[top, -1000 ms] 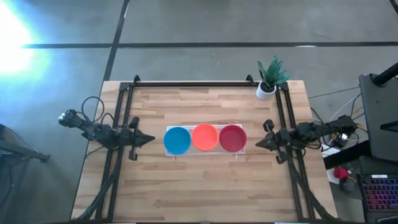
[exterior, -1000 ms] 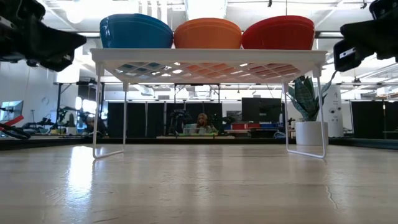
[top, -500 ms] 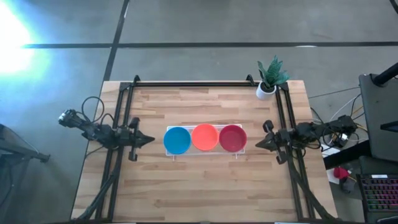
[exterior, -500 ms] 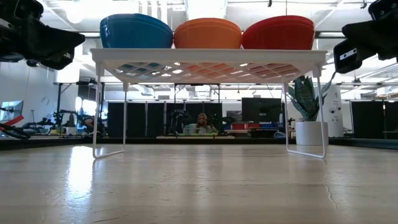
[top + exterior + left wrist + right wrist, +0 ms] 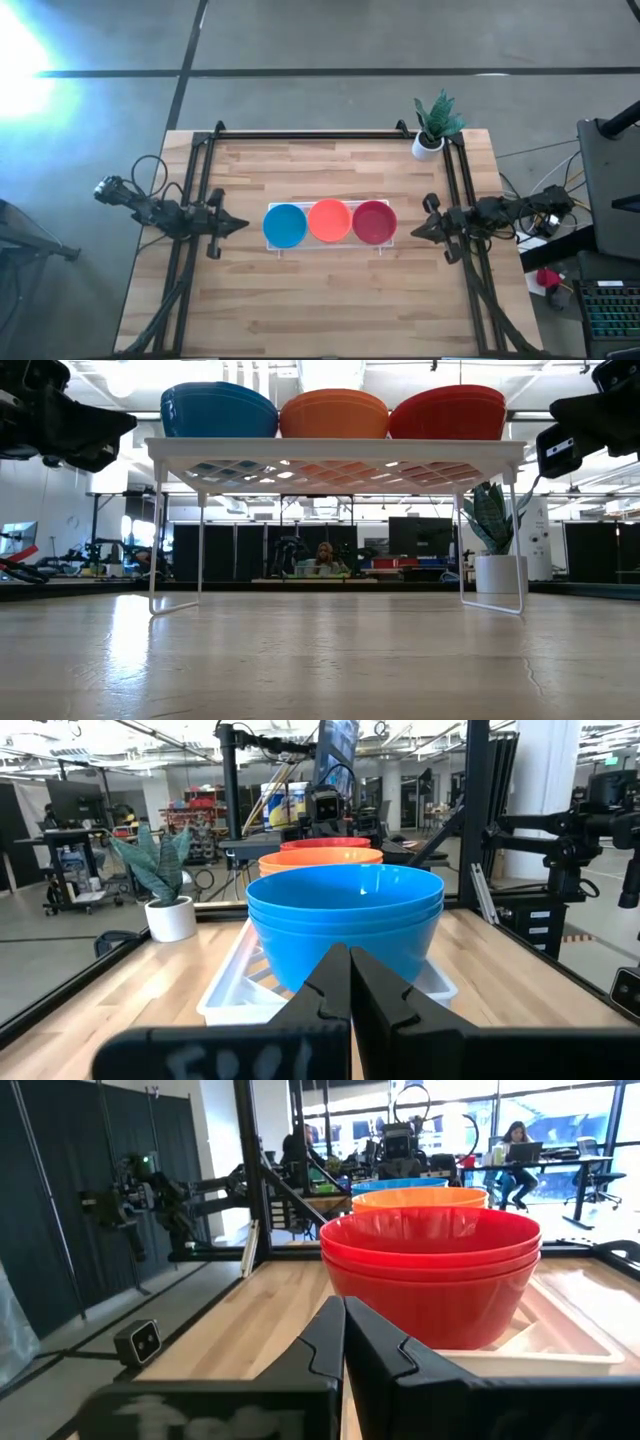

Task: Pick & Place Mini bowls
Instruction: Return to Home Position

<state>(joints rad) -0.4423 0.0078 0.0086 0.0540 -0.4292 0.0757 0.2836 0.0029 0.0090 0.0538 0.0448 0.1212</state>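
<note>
Left tool [image 5: 128,424]: in the low view its tip sits a shade farther out from the blue bowls [image 5: 218,410] than a second ago.
Right tool [image 5: 552,440]: in the low view it sits where it did a second ago.
Keyboard [image 5: 612,312]: its backlight now shows blue-green, where before it was pink-purple.

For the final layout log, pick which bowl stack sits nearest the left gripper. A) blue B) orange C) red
A: in the high view the blue bowls sit at the row's end beside the left gripper, orange bowls in the middle, red bowls by the right gripper.
</note>
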